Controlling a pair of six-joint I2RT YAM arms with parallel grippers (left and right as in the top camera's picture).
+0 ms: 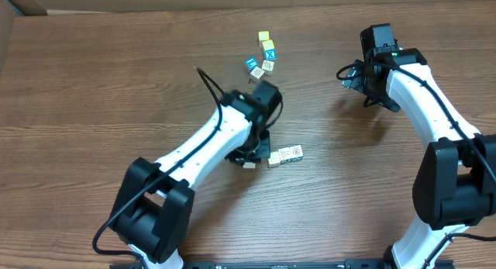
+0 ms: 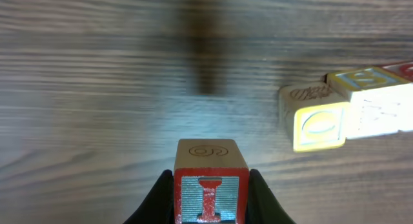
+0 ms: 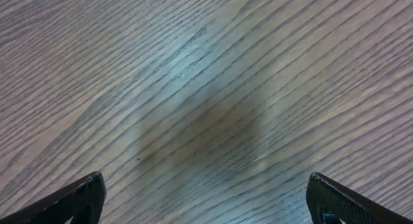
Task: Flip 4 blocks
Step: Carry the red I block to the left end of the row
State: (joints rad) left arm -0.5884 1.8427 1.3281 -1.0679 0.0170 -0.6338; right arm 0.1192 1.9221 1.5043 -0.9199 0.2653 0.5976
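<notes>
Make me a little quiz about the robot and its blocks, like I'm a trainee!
1. True or false: the right gripper is holding something.
2. Which letter shows on the block pinched in the left gripper? A) I B) X C) M
3. Fill in: below the right gripper there is only bare wooden ____.
Key: 1 false, it is open and holds nothing; 2 A; 3 table.

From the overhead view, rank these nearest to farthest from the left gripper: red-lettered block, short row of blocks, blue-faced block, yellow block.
1. Red-lettered block: clamped between the left gripper's fingers.
2. Short row of blocks: just to the gripper's right.
3. Blue-faced block: near edge of the far cluster.
4. Yellow block: the cluster's far end.
</notes>
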